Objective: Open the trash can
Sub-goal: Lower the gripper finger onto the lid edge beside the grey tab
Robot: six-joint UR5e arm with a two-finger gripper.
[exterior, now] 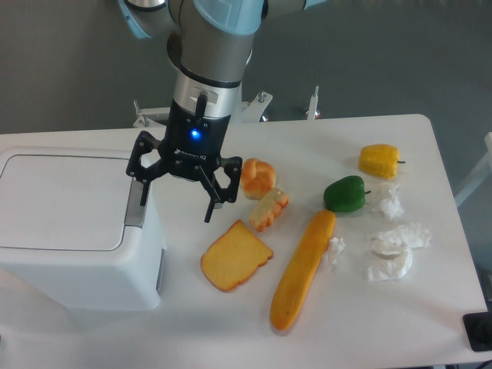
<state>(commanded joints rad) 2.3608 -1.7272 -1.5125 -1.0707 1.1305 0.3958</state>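
The trash can [73,227] is a large white boxy bin at the left of the table, its flat lid down and a grey latch [136,205] on its right edge. My gripper [176,205] hangs open just right of the bin's top. One finger [144,192] is over the latch, and the other points down at the table beside the bin. Nothing is between the fingers.
To the right of the gripper lie a toast slice [234,256], a bread roll [258,176], a small bread piece [269,208], a long yellow loaf [302,269], a green pepper [345,193], a yellow pepper [380,160] and crumpled tissues [394,250].
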